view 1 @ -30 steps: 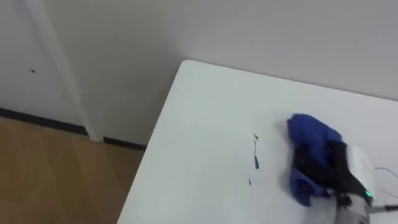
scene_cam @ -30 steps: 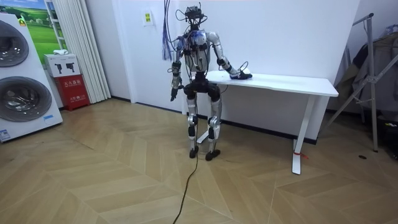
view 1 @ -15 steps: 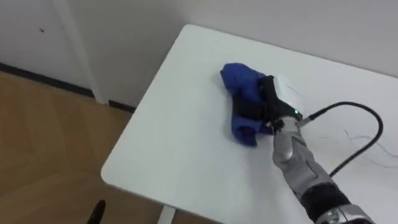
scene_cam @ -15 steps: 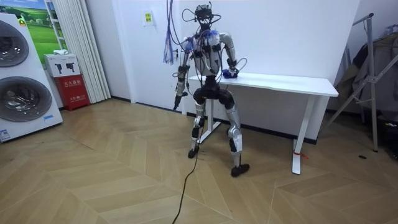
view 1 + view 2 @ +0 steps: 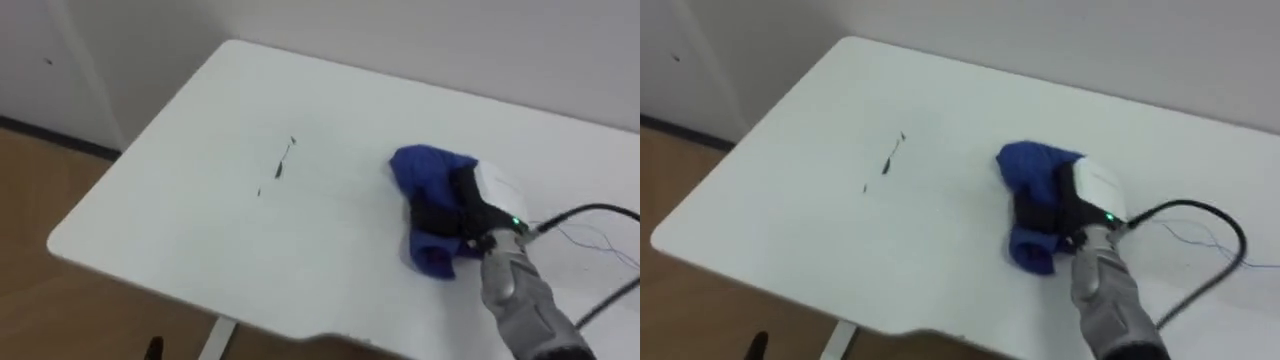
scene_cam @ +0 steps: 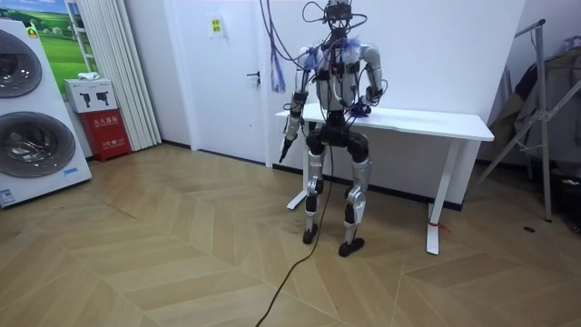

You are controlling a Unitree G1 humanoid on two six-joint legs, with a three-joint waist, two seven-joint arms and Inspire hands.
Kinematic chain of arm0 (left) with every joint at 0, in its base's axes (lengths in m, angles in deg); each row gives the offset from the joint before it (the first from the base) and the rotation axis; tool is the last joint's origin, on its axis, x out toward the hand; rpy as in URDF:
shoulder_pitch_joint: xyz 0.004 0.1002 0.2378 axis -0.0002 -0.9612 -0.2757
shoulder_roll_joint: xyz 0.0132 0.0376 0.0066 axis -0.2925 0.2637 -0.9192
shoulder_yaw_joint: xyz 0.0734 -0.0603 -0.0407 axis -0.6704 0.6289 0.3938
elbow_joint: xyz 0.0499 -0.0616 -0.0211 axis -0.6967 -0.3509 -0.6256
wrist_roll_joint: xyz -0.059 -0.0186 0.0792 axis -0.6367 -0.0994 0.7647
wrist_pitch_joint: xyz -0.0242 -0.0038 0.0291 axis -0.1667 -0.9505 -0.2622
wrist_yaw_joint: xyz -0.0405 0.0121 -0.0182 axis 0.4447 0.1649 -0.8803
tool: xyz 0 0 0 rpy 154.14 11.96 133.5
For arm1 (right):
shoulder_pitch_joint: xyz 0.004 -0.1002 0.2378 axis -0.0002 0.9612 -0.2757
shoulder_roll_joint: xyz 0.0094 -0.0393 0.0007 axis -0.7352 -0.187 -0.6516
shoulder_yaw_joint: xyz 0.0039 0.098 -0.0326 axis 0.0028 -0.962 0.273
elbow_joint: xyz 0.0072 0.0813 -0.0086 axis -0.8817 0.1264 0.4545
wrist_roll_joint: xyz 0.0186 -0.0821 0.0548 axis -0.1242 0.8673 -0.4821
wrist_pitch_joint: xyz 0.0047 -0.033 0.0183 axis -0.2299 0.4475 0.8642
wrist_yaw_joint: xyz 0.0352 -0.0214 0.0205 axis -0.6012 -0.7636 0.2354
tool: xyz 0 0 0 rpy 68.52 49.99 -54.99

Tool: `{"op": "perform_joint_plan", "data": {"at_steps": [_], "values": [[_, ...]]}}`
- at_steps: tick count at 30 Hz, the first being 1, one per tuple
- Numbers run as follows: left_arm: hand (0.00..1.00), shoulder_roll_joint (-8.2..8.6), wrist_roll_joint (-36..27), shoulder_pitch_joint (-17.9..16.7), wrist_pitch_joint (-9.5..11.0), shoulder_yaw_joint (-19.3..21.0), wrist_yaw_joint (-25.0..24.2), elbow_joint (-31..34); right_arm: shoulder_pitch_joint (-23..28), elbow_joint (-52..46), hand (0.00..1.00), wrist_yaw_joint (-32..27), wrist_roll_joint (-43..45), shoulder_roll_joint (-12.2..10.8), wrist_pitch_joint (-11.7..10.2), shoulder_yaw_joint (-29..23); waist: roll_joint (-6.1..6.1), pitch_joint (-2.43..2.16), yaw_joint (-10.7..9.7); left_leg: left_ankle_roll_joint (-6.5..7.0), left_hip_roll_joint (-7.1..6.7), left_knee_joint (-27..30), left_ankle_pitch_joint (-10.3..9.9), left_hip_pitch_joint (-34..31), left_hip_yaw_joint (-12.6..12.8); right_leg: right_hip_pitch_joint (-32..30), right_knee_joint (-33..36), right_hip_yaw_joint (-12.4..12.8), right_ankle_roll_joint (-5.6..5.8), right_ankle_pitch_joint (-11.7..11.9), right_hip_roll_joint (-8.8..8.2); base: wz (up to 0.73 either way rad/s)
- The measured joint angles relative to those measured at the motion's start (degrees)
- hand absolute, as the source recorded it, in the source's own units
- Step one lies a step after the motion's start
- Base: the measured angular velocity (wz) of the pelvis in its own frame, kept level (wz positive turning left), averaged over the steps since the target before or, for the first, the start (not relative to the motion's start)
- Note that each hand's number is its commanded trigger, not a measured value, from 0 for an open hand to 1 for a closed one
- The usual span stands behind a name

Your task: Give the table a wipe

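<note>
My bunched blue cloth (image 5: 420,170) has slid back to the middle of the white desk (image 5: 200,220). My right hand (image 5: 460,210) squeezes it. The thin dark marks (image 5: 282,160) lie left of it, toward the left edge. My left hand (image 6: 287,133) hangs down.

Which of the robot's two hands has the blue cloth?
The right hand: it grips the blue cloth on the white table. The left hand hangs at the robot's side, off the table.

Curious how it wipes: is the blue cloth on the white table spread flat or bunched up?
Bunched up: the blue cloth lies crumpled in a heap on the white table, under the right hand.
</note>
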Motion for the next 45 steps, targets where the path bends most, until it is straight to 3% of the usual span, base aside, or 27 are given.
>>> {"op": "perform_joint_plan", "data": {"at_steps": [3, 5, 6, 7, 8, 11, 14, 17, 20, 21, 23, 25, 27, 28, 31, 34, 36, 39, 42, 43, 45], "values": [[0.0, 0.07, -3.37, -0.28, -0.45, 0.2, 0.93, 1.4, 0.82, 0.34, 1.0, -1.16, -0.26, -0.02, -1.25, 0.23, -0.11, -0.12, -0.3, 0.15, -0.76, -2.24, 0.95, 0.32, -1.21, 0.52, -1.26, -0.22, -0.11, 0.17, 0.11, 0.28], [0.0, -0.23, -3.75, -0.69, -0.67, 1.18, 1.57, 1.4, 4.88, 0.56, 1.0, -5.05, -0.99, 0.22, -4.12, -0.36, -0.54, -0.28, -2.74, 0.3, -1.78, -3.4, 1.14, 1.37, -3.16, 2.53, -1.96, -0.63, 2.94, 0.64, -0.56, 0.52], [0.0, -0.23, -3.73, -0.82, -0.66, 1.44, 1.8, 1.4, 6.02, 0.81, 1.0, -6.2, -1.26, 0.19, -5.04, -0.63, -0.57, -0.29, -3.44, 0.3, -1.92, -3.59, 1.15, 1.8, -3.55, 3.36, -2.18, -0.82, 3.57, 0.89, -0.61, 0.61], [0.0, -0.25, -3.62, -0.85, -0.62, 2.76, 1.85, 1.4, 8.58, 1.26, 1.0, -8.56, -1.44, -0.02, -7.3, -2.13, -0.67, -0.26, -4.86, 0.3, -2.42, -4.13, 1.15, 2.52, -4.54, 5.08, -3.16, -1.52, 6.63, 1.36, -0.94, 0.6], [0.0, -0.58, -2.86, -1.37, -0.43, 4.65, 1.85, 1.46, 11.47, 1.28, 1.0, -10.92, -1.64, -0.02, -9.22, -3.97, -1.73, -0.62, -5.96, 0.31, -2.99, -4.34, 1.15, 2.89, -4.67, 6.34, -4.1, -1.49, 8.83, 1.11, -1.38, 0.53], [0.0, -0.98, 1.74, -3.14, 0.61, 10.4, 2.47, 1.34, 18.89, 1.22, 1.0, -16.35, -1.91, 0.21, -11.75, -10.93, -2.31, -0.9, -7.44, 0.31, -3.48, -4.9, 1.14, 4.98, -4.72, 9.36, -6.01, -1.56, 9.79, 1.42, -1.37, 0.13], [0.0, -1.18, 3.21, -4.6, 0.79, 12.68, 3.56, 1.35, 22.68, 1.89, 1.0, -19.67, -3.71, 1.16, -11.78, -16.81, -1.8, -1.24, -9.36, 0.56, -3.71, -5.47, 0.97, 5.64, -4.72, 10.38, -6.12, -2.82, 10.07, 1.58, -1.62, 0.09], [0.0, -1.01, 1.45, -3.81, 0.83, 11.5, 3.54, 1.4, 20.35, 4.52, 1.0, -19.49, -4.9, 2.29, -10.79, -16.42, -1.35, -1.34, -8.86, 0.8, -3.69, -5.77, 0.83, 5.91, -4.86, 10.44, -6.03, -2.83, 10.17, 1.65, -1.52, -0.05], [0.0, 0.27, 1.28, -2.77, 0.87, 8.67, 3.34, 1.34, 15.73, 6.42, 1.0, -17.03, -4.91, 2.41, -6.88, -14.2, -0.86, -1.41, -8.11, 0.73, -3.37, -5.96, 0.83, 6.15, -4.62, 10.16, -5.38, -2.21, 9.98, 1.75, -1.33, -0.17], [0.0, 0.8, 1.27, -2.12, 0.87, 7.64, 3.14, 1.33, 13.91, 4.95, 1.0, -14.6, -4.83, 2.65, -3.68, -12.61, -0.8, -1.38, -7.05, 0.56, -3.08, -6.07, 1.02, 6.09, -3.94, 9.1, -4.36, -1.9, 9.72, 1.8, -1.28, -0.35], [0.0, 1.37, 1.28, -1.28, 0.84, 6.72, 2.9, 1.49, 9.99, 3.28, 1.0, -9.9, -4.71, 3.04, -0.09, -8.7, -1.01, -1.3, -4.87, 0.31, -2.92, -6.23, 1.22, 5.19, -3.72, 7.0, -3.27, -0.85, 9.07, 2.0, -0.95, -0.54], [0.0, 1.43, 1.32, -0.89, 0.81, 5.49, 2.65, 1.84, 4.85, 2.67, 1.0, -6.05, -4.45, 3.15, 1.28, -4.02, -1.73, -1.0, -3.57, 0.44, -2.87, -6.26, 1.82, 4.14, -4.53, 5.48, -3.12, -0.49, 8.32, 2.47, -0.51, -0.28], [0.0, 1.39, 1.33, -0.65, 0.68, 4.0, 1.91, 3.28, -0.67, 2.98, 1.0, -3.3, -3.25, 3.18, 1.07, -1.66, -2.57, -0.27, -2.62, 0.48, -2.95, -6.16, 2.43, 3.2, -5.69, 4.93, -3.31, -1.06, 8.2, 2.5, -0.34, 0.28], [0.0, 1.37, 1.3, -0.73, 0.71, 4.02, 1.71, 3.76, -1.71, 3.53, 1.0, -3.21, -2.77, 3.19, 0.81, -1.72, -2.73, -0.11, -2.38, 0.48, -3.03, -6.14, 2.49, 3.09, -6.21, 4.85, -3.53, -1.46, 8.2, 2.5, -0.35, 0.41], [0.0, -0.08, 1.27, -2.7, 0.52, 4.8, 1.13, 3.73, -3.59, 7.27, 1.0, -3.27, -3.65, 3.83, -1.15, -3.82, -3.33, -0.06, -1.91, 0.61, -3.45, -6.28, 2.82, 3.03, -8.28, 6.18, -4.69, -3.25, 8.29, 2.54, -0.45, 0.43], [0.0, -0.49, 1.36, -6.22, 0.34, 8.08, 0.69, 3.26, 1.04, 12.85, 1.0, -5.13, -5.27, 5.3, -3.37, -10.6, -3.38, -0.05, -2.72, 0.95, -3.84, -6.29, 2.57, 3.69, -9.74, 8.08, -5.28, -3.99, 8.42, 2.62, -0.61, 0.41], [0.0, -0.9, 1.63, -9.91, 0.3, 11.63, 0.7, 2.93, 6.88, 14.07, 1.0, -8.63, -7.66, 5.85, -6.84, -18.26, -3.16, -0.14, -6.55, 1.23, -4.54, -6.12, 2.39, 4.55, -10.08, 10.5, -6.18, -5.31, 8.64, 2.74, -0.97, 0.48], [0.0, -1.6, 1.93, -11.21, 0.42, 14.21, 0.82, 1.79, 12.31, 15.49, 1.0, -11.84, -8.41, 8.53, -8.46, -24.77, -2.59, -0.55, -8.01, 1.38, -4.87, -6.18, 2.3, 5.61, -9.18, 11.58, -6.06, -4.38, 8.83, 2.74, -1.44, 0.13], [0.0, -1.99, 1.95, -9.6, 0.47, 13.23, 0.78, 1.05, 12.55, 16.36, 1.0, -11.94, -9.95, 9.62, -7.84, -24.88, -1.81, -1.08, -9.03, 1.59, -5.04, -6.21, 2.16, 6.39, -9.18, 12.19, -6.03, -4.21, 9.37, 2.62, -1.62, -0.12], [0.0, -1.98, 1.74, -8.89, 0.48, 12.43, 0.79, 1.08, 12.14, 16.25, 1.0, -11.94, -10.09, 9.58, -7.56, -24.64, -1.61, -1.07, -9.03, 1.71, -5.02, -6.26, 2.05, 6.43, -9.16, 12.13, -6.03, -4.21, 9.52, 2.53, -1.6, -0.15], [0.0, -1.73, 1.34, -5.04, 0.5, 9.36, 0.82, 1.13, 9.67, 15.95, 1.0, -11.84, -10.96, 8.68, -4.46, -21.73, -1.23, -1.06, -7.96, 1.63, -4.81, -6.71, 1.8, 6.48, -8.22, 11.66, -6.09, -3.37, 10.09, 2.16, -1.47, -0.37]]}}
